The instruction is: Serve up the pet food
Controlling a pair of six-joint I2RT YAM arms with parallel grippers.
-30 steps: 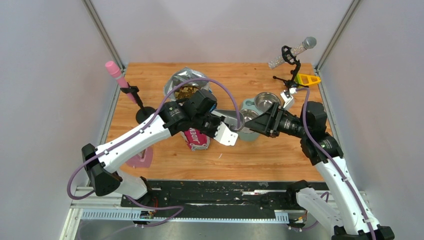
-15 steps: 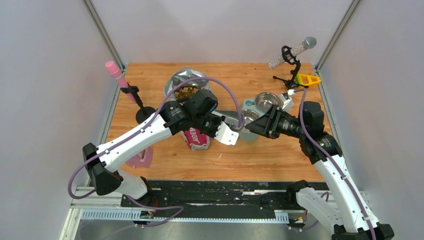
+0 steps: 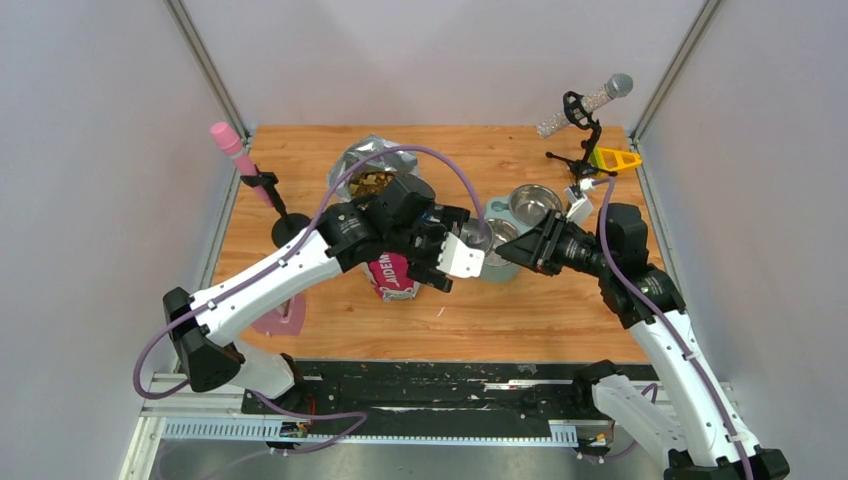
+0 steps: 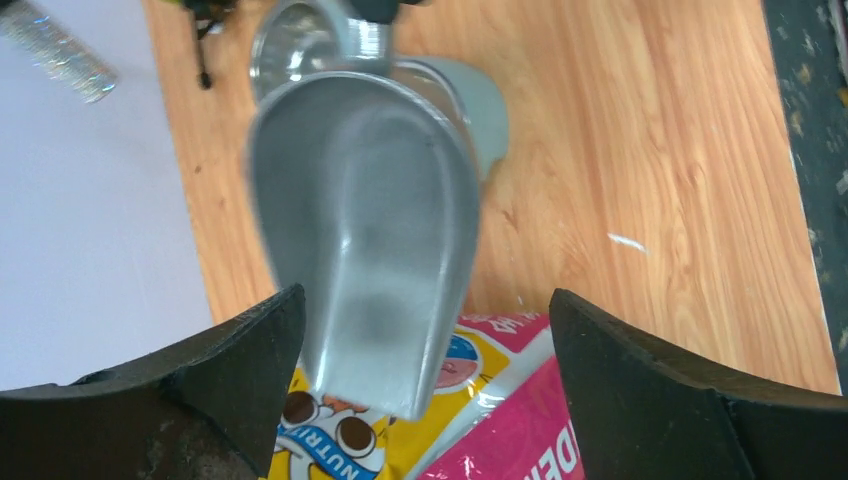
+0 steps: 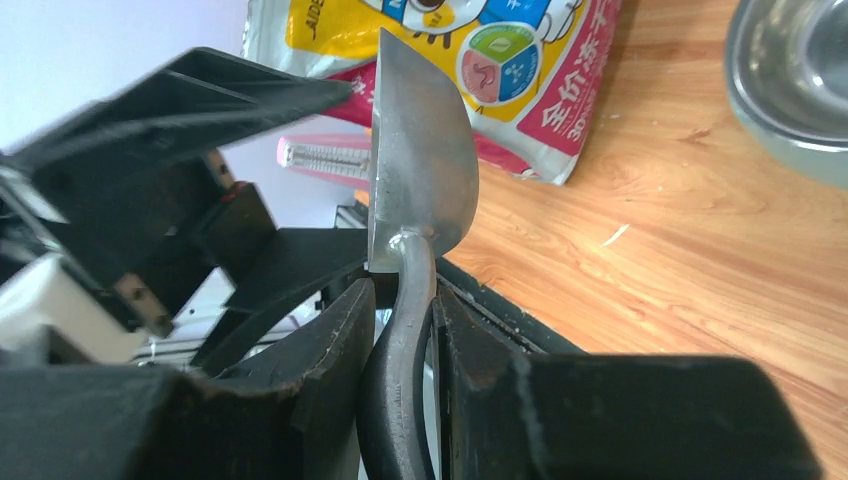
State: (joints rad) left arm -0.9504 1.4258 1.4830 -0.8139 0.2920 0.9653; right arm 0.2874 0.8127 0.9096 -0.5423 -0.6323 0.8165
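The pet food (image 3: 371, 183) shows as brown kibble inside the open silver-lined bag (image 3: 377, 158) at the back middle of the table. A grey metal scoop (image 4: 368, 215) hangs empty between the two arms, above the bag's printed front (image 4: 500, 410). My right gripper (image 5: 405, 305) is shut on the scoop's dark handle (image 5: 400, 400), with the bowl of the scoop (image 5: 420, 150) pointing away. My left gripper (image 4: 425, 315) stands open, its jaws wide on either side of the scoop's front end and apart from it. From above, the left gripper (image 3: 450, 255) faces the right gripper (image 3: 522, 248).
A teal stand (image 3: 494, 208) with two steel bowls (image 3: 533, 201) sits just behind the grippers. A pink microphone on a stand (image 3: 233, 146) is at the left, a glittery one (image 3: 588, 100) and a yellow piece (image 3: 614, 158) at the back right. A pink flat piece (image 3: 281, 318) lies front left.
My left gripper has opened and let go of the scoop. My right gripper has shut on the scoop's handle.
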